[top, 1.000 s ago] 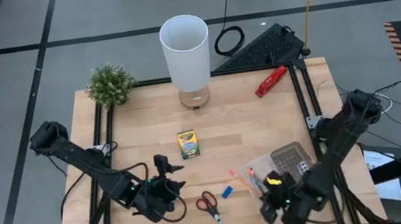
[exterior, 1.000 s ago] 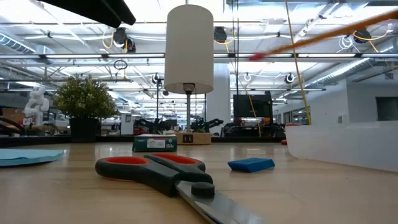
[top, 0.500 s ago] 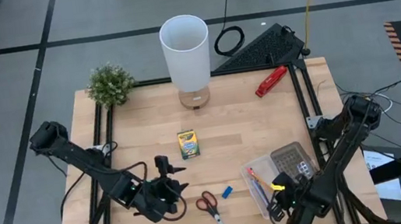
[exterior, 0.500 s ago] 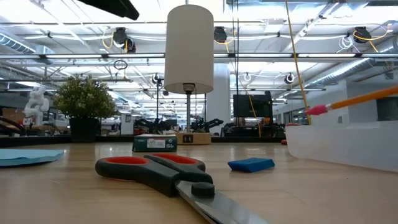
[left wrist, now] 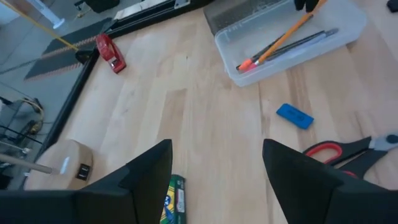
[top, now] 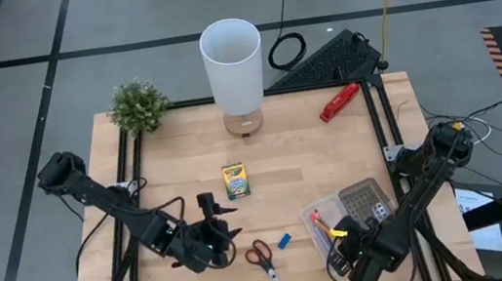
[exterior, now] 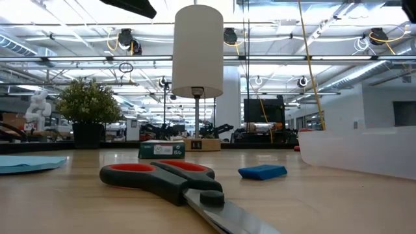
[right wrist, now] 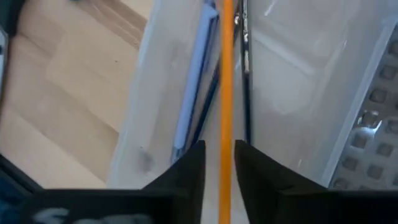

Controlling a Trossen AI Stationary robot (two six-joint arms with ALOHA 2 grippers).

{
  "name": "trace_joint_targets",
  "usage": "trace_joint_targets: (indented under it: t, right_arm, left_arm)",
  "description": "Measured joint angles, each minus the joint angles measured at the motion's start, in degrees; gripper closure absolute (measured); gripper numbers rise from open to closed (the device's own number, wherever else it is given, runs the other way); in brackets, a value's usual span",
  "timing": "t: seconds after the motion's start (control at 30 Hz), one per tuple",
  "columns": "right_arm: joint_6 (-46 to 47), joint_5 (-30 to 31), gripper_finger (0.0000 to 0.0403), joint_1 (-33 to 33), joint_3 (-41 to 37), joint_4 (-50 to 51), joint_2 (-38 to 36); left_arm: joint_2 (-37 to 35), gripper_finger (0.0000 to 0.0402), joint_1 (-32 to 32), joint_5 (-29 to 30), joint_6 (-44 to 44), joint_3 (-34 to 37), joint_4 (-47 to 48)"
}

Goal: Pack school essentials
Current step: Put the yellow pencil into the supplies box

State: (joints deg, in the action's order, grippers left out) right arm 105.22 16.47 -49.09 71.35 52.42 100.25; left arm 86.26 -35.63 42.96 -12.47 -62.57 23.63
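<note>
A clear plastic box sits at the table's near right and holds pens. My right gripper is at the box's near end, opening around an orange pencil. My left gripper hovers open over the near middle of the table, touching nothing. The red-handled scissors and a small blue eraser lie flat between the two grippers. A yellow-green crayon box lies at the table's middle. A blue pad lies flat at the near left. My right gripper has the orange pencil's shaft loose between its two fingers, which lie along the pencil. The pencil slants down away from the gripper. Its pink rubber end is down inside the clear box beside the pens.
A tall white lamp stands at the far middle, a small green plant at the far left corner and a red stapler-like tool at the far right. A dark grid tray lies in the box's right half.
My right gripper has brought the orange pencil down. A second ago it slanted high over the box, then its pink end dipped to the box's rim, and now it is behind the box's wall. My left gripper has shifted a little toward the table's right edge.
</note>
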Motion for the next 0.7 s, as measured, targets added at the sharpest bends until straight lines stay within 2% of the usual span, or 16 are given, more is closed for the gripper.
trace_joint_targets:
  t: [0.2,0.27,0.33,0.47,0.7]
  right_arm:
    - [-5.2,0.7,0.0265,1.3,0.0,-0.2,0.0]
    - [-7.0,1.7,0.0256,1.4,0.0,-0.3,-0.2]
    - [-7.4,-0.2,0.0252,1.4,0.0,-0.6,-0.3]
    - [-7.5,-6.0,0.0263,0.6,0.0,-1.5,-0.5]
    - [-7.7,-7.1,0.0312,-0.1,0.0,-0.9,-0.5]
  left_arm:
    - [0.0,0.0151,0.4,-2.0,-2.9,0.0,0.1]
    - [0.0,0.0151,0.4,-2.3,-3.8,0.0,0.1]
    - [0.0,0.0151,0.2,-2.3,-4.4,0.0,0.1]
    - [0.0,0.0151,-0.1,-2.4,-4.6,0.0,0.1]
    - [0.0,0.0151,0.2,-2.5,-4.4,0.0,0.1]
